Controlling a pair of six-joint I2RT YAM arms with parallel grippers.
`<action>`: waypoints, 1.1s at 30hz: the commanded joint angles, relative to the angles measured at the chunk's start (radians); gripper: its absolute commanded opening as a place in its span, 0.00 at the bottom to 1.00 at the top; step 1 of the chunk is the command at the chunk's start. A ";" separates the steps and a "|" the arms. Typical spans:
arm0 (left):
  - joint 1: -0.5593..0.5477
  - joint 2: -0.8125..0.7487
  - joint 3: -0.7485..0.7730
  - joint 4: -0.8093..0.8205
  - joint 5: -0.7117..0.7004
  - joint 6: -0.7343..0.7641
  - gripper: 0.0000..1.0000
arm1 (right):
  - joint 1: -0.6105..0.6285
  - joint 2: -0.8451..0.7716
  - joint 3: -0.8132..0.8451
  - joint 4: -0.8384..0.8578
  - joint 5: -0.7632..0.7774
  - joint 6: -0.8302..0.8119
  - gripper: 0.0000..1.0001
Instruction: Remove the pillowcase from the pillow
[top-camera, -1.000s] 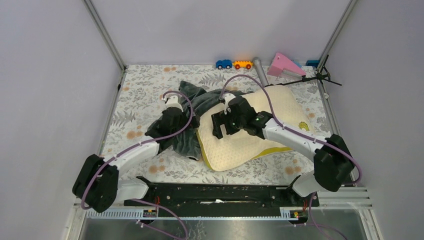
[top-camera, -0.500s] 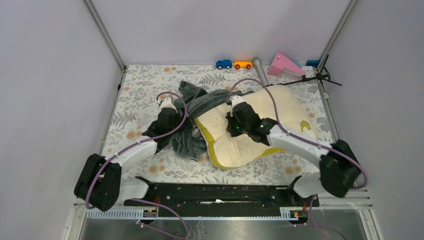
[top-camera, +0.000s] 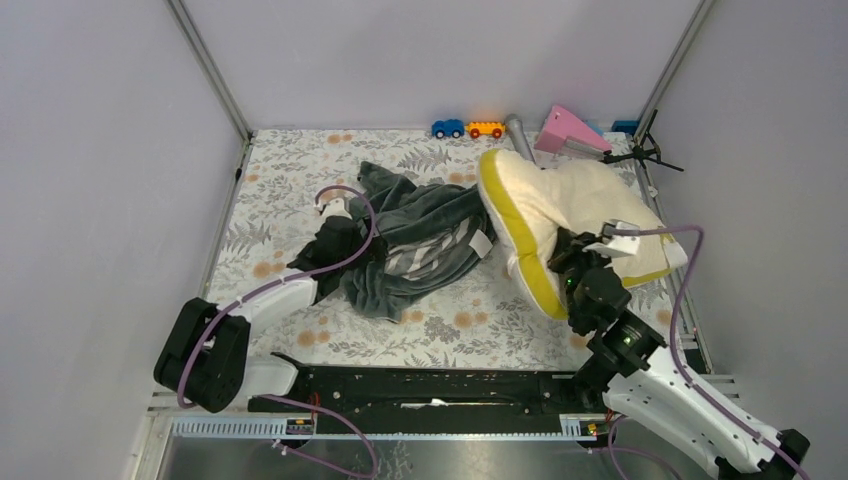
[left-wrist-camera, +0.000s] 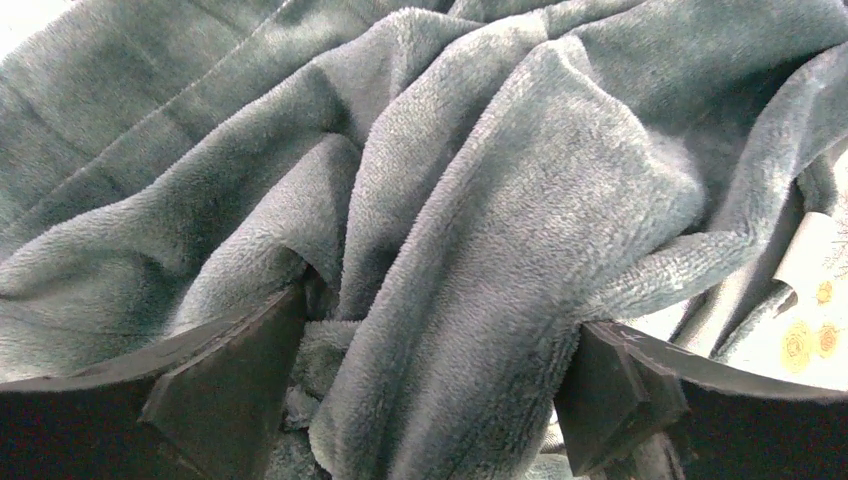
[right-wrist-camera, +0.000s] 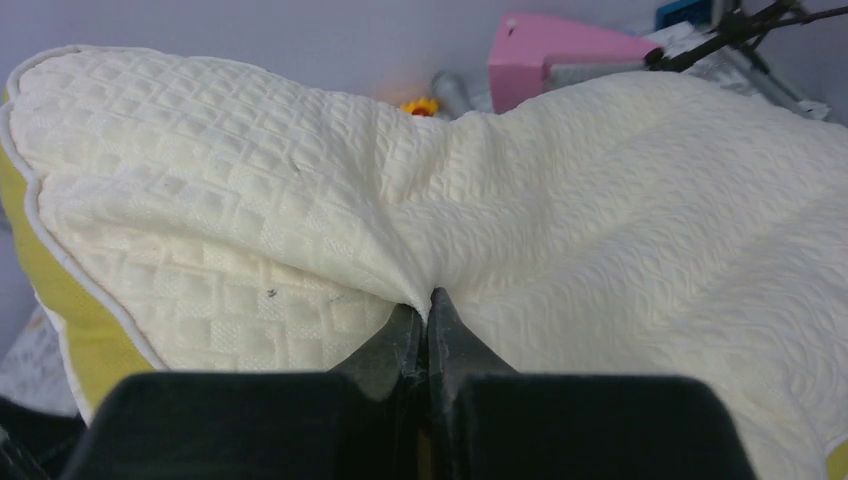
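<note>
Honestly, worrying mostly about the grip: pinching only a small pucker of the quilted pillow (right-wrist-camera: 620, 200) skin with the right gripper (right-wrist-camera: 428, 300), jaws squeezed tight together on it, so risking a slip and a flop onto the pillowcase (top-camera: 425, 240) if yanking hard on so little fabric. Risking a bump into the pink wedge (top-camera: 570, 130) sitting just behind, upper right of the overhead frame. Straddling a fat fold of plush with the left gripper (left-wrist-camera: 425, 375), jaws spread wide and not obviously clamping, so maybe letting the cover drag along instead of pinning it. Seeing the pillow tipped up on edge at centre right, cream and dimpled, showing its yellow band down the left side, seemingly fully out. Seeing the pillowcase crumpled at centre, grey-green with zebra stripes peeking through, lying just beside the pillow, contact too close to call
</note>
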 joint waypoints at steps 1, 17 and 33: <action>0.005 0.047 0.045 0.011 0.013 0.023 0.95 | -0.010 -0.050 0.006 0.166 0.279 0.009 0.00; -0.126 0.406 0.375 -0.299 -0.089 0.092 0.56 | -0.012 0.109 0.094 0.173 0.197 -0.015 0.00; 0.171 -0.217 0.069 -0.117 -0.504 -0.348 0.00 | -0.307 0.722 0.648 -0.051 -0.567 0.172 0.01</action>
